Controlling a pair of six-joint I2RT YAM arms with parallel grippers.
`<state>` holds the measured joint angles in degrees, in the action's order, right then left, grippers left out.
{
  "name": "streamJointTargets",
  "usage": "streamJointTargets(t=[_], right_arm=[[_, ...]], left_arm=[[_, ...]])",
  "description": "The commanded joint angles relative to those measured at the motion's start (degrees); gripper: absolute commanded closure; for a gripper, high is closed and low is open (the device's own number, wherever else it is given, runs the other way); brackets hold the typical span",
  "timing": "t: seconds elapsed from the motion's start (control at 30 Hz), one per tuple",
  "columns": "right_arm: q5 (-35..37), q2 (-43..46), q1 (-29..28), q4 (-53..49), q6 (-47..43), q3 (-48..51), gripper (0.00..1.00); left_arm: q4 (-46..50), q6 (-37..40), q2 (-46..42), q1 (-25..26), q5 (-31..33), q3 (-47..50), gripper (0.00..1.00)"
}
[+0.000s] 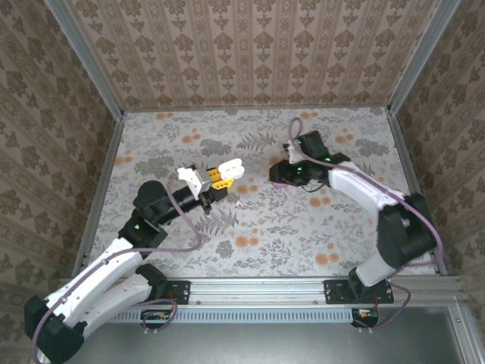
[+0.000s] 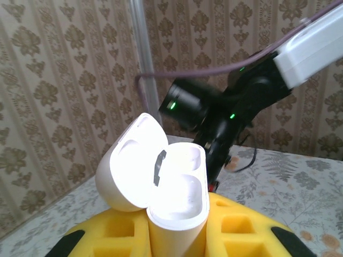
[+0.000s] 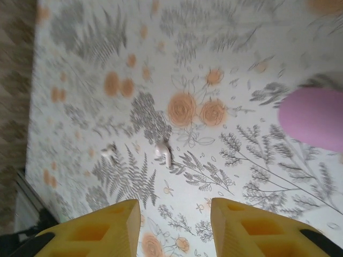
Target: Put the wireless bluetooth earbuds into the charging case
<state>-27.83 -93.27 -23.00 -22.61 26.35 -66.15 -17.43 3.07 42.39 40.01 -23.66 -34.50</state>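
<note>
Step in hand, as I read it: picking up a bud. The case is presented open, and its wells look bare as far as I can tell.

Left hand (image 2: pixel 177 238) is clamped on the white charging case (image 2: pixel 179 198), yellow fingers (image 2: pixel 257 235) either side of its body. The lid (image 2: pixel 134 163) is flipped back toward 10 o'clock. From above, the left hand (image 1: pixel 214 180) holds the case off the worktop (image 1: pixel 303 243) at about 10 o'clock of centre, arm stretched forward, hand roughly level.

Right hand (image 3: pixel 174 225) is part open and empty, pointing down and hovering over the worktop. From above, the right hand (image 1: pixel 282 174) sits at 1 o'clock of centre, near the case but apart from it.

Earbuds: one (image 3: pixel 164 153) lies at 12 o'clock of the right hand's gap, a second (image 3: pixel 109 152) at 10 o'clock. Both are loose on the print. The pink rounded thing (image 3: pixel 313 119) at 2 o'clock is probably another case, so leave it.

Next: drop the right hand onto the 12 o'clock bud and close gently. It's tiny and will likely skid if you land off-centre. Then carry it to an open well.
</note>
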Motion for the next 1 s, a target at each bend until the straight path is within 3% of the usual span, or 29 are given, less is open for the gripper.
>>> streamJointTargets(t=[0.0, 0.33, 0.97], right_arm=[[1.0, -8.6, -4.6, -11.7, -6.8, -10.4, 0.57], [11.9, -29.4, -14.5, -26.4, -13.6, -32.4, 0.51], [21.6, -41.9, -20.8, -37.8, -20.1, -47.9, 0.54]], left_arm=[[5.3, 1.4, -3.6, -0.4, 3.0, 0.9, 0.84], [10.3, 2.1, -12.3, -0.5, 5.1, 0.9, 0.84], [11.7, 3.5, -14.7, -0.4, 4.9, -1.8, 0.84]])
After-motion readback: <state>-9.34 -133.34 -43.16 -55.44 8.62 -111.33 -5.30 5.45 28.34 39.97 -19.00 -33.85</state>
